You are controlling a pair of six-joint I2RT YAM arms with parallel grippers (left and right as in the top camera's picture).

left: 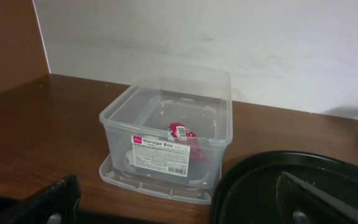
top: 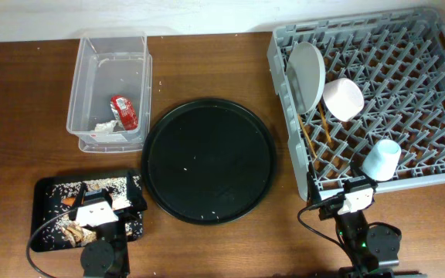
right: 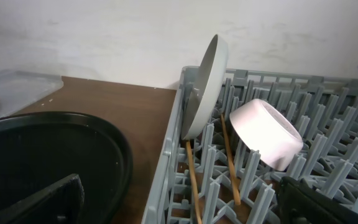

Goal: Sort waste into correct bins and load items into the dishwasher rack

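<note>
Four items racked: plate on edge, bowl tipped, chopsticks down in the grid, cup near the front rim of dishwasher rack. Wrapper and tissue in clear tub; rice scraps in black tray. Left end effector and right end effector both gape wide, empty. Risk: right arm, close to the rack front, could clip cup or rim on moving; left arm, over the black tray, could snag it. Round tray fills mid surface between the arms.
</note>
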